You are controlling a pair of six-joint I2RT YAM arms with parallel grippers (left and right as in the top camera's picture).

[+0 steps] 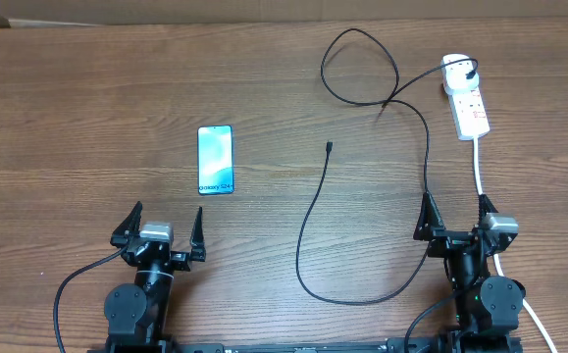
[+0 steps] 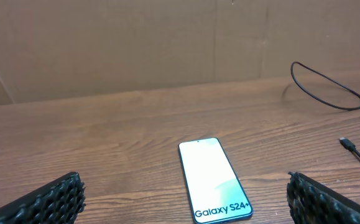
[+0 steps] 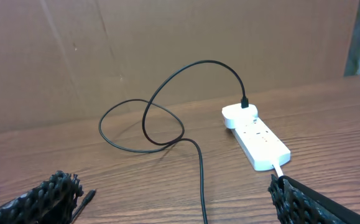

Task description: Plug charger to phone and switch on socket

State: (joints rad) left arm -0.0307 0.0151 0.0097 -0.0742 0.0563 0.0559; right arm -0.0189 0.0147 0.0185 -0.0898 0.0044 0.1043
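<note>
- Both jaws are spread fully apart, nothing gripped.
- Charger tip (image 1: 329, 147), right of phone (image 1: 216, 160), should be pinched just behind its end and kept level.

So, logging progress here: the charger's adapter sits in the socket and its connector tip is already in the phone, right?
Not quite. The adapter does sit in the socket, but the overhead view shows the connector tip lying on the table, clearly apart from the phone, not in it.
</note>
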